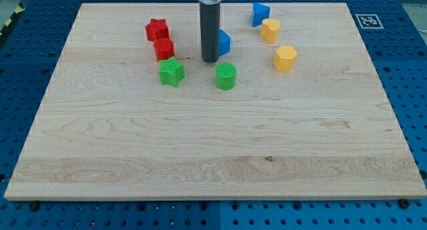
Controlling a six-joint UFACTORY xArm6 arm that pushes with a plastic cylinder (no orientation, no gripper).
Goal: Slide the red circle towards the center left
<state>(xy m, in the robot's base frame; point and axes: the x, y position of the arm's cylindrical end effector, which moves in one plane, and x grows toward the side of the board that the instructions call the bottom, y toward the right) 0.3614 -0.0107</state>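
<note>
We have no hand to spread or pinch here, only a straight dark rod, and our tip (pixel 209 59) rests on the board (pixel 200 163) in the upper middle of the frame, touching nothing that we can make out. A blue block (pixel 224 41), its shape partly hidden by the rod, sits just beside the tip on the view's right.

The red circle (pixel 164 49) stands in the upper left of the frame, to the view's left of our tip with a clear gap between them. It is nearly touching the red star (pixel 157 29) above it, and the green star (pixel 171 71) lies just below and slightly right of it. The green circle (pixel 226 76) is below our tip. Further to the upper right are a blue triangular block (pixel 259 14), a yellow block (pixel 270 30) of rounded outline and a yellow hexagon (pixel 285 58).

We judge the red circle to be small, light and rigid, likely to slide easily on the smooth wood. Being round, it may roll off the tip if we strike it off-centre. We cannot grasp it, so contact belongs on its side face: the upper right flank, so the push carries it down and towards the view's left. The close neighbours are the risk, since a careless line could drag the green star along.
</note>
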